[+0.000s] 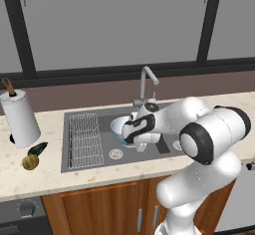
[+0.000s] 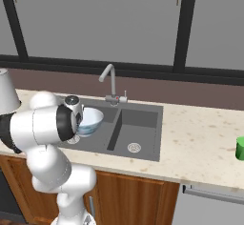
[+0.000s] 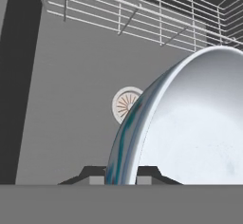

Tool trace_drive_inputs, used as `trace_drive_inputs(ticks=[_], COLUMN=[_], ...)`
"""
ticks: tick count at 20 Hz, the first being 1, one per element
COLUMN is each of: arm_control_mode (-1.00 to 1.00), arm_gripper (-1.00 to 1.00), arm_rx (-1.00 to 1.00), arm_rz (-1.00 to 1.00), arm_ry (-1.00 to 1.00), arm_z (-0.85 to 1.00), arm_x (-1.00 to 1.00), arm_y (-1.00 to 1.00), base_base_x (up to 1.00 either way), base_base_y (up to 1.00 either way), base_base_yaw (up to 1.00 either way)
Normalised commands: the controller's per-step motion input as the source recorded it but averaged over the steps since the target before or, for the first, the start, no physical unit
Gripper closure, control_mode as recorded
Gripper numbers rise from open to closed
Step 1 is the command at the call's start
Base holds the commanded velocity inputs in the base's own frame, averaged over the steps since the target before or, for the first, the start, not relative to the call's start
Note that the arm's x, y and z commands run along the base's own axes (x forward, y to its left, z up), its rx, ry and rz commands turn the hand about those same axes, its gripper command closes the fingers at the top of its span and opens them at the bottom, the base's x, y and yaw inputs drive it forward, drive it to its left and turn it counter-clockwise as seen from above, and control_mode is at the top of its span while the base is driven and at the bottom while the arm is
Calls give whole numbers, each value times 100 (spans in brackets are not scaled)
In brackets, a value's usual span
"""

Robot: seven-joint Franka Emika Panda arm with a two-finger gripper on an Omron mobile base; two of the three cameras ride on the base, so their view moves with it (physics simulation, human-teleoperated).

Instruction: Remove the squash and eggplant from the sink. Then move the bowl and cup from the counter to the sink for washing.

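Over sink (image 1: 89, 159) basin: gripper (image 3: 121, 173) clamped on bowl (image 3: 190, 133) rim (bowl tilted).

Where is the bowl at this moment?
The bowl is held by its rim in the tool, over the sink's left basin near the drain, right of the wire rack.
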Motion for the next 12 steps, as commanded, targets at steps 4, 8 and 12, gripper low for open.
trace_drive_inputs(ticks=[4,8,12], arm_control_mode=[-100,-100,-100], arm_gripper=[100,100,100], arm_rx=[0,0,0], arm_rz=[0,0,0], arm_ry=[0,0,0], arm_z=[-11,-11,-14], arm_x=[12,12,14], arm_y=[-1,0,0], base_base_x=[0,0,0], base_base_y=[0,0,0], base_base_yaw=[0,0,0])
